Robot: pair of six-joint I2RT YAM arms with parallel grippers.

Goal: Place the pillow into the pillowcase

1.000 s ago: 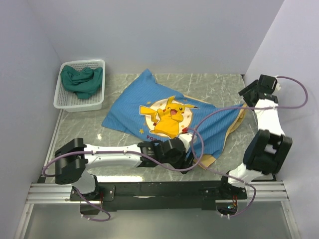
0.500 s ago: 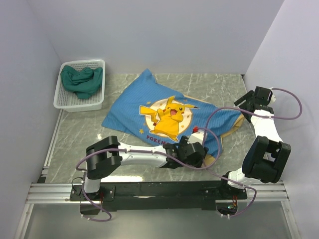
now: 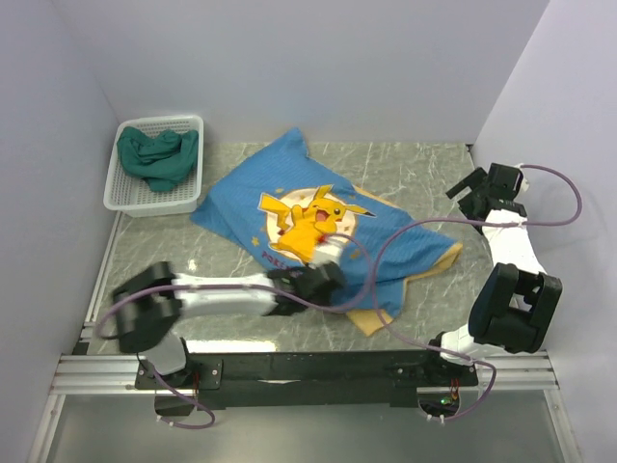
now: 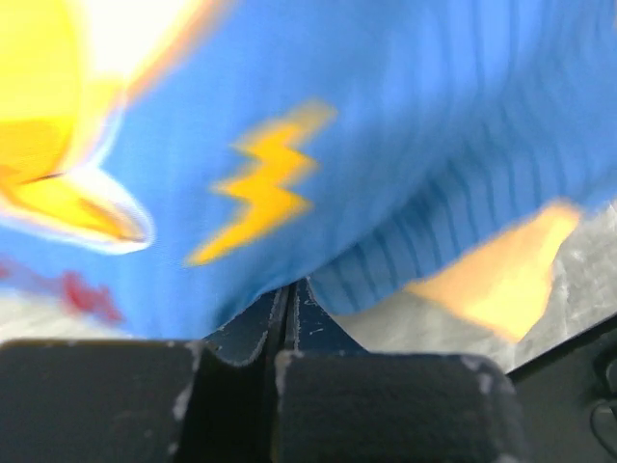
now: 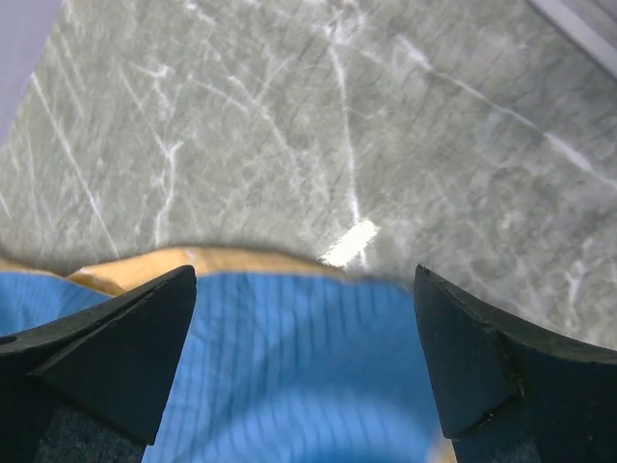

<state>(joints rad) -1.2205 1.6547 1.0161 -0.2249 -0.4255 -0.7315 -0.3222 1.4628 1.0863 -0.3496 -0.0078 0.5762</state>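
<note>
The blue striped pillowcase (image 3: 289, 193) with its yellow cartoon print lies crumpled across the middle of the table, mustard lining showing at its near edge. My left gripper (image 3: 323, 280) sits low at that near edge. In the left wrist view its jaws (image 4: 287, 294) are pressed together, and the blue pillowcase (image 4: 386, 145) drapes out from their tips. My right gripper (image 3: 475, 198) hovers at the table's right side, just past the case's right corner. In the right wrist view it (image 5: 304, 280) stands wide open above the pillowcase (image 5: 289, 367) edge, touching nothing. The pillow shows in no view.
A white basket (image 3: 123, 198) holding a green cloth (image 3: 156, 156) stands at the back left. White walls close the table on the left, back and right. A purple cable (image 3: 386, 246) from the left arm loops over the case.
The left gripper has shut and drawn back to the left, and the pillowcase has shifted left and bunched with it. The right gripper has opened wider, staying near the right corner.
</note>
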